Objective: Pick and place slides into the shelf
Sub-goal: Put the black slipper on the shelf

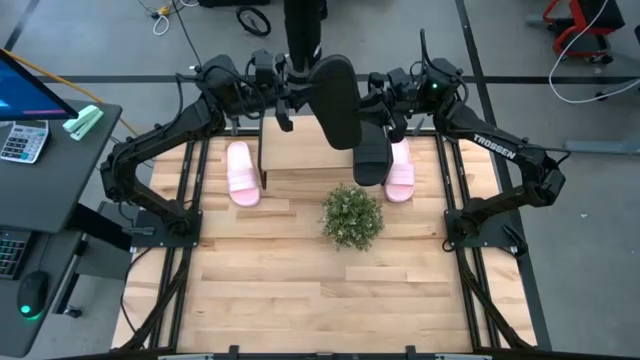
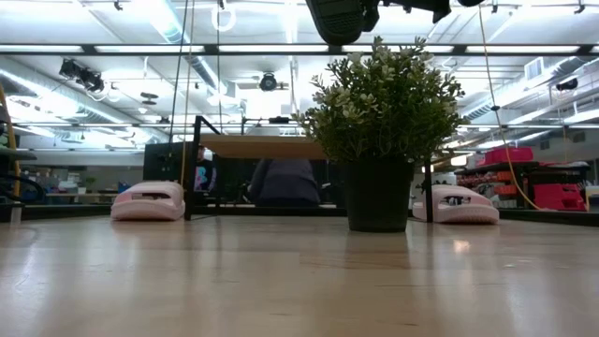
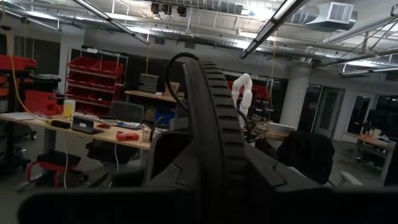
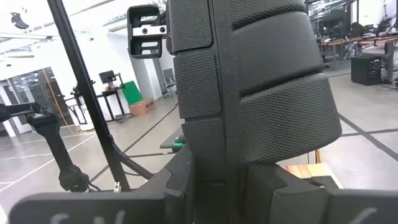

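Both arms reach over the table's far side, both shut on the same black slide. My left gripper [image 1: 289,98] holds the long black slide [image 1: 335,100] high above the shelf [image 1: 300,152], a low rack with a light wood top board. My right gripper [image 1: 393,112] holds the same slide; the other black slide [image 1: 372,158] lies on the shelf's right end. One pale pink slide [image 1: 243,172] lies sole down on the table left of the shelf, the other [image 1: 402,172] to its right. In the low view a black slide [image 2: 337,17] hangs well above the shelf top [image 2: 262,147]. My left gripper [image 3: 211,190] pinches the black slide between the two fingers. The ridged sole edge [image 3: 214,118] runs up out of the fingers, so the slide stands on edge, lifted clear of shelf and table. The gripper itself hides the place of contact. My right gripper [image 4: 227,190] pinches the same black slide between the two fingers, with the textured black surface [image 4: 261,93] rising straight out of them. The slide is lifted clear. The fingers and the slide hide which part is gripped.
A small green plant in a black pot [image 1: 352,216] stands on the slatted tabletop just near of the shelf, between the two pink slides. The near half of the table [image 1: 320,300] is bare wood. A desk with a calculator and monitor [image 1: 30,130] stands left of the table.
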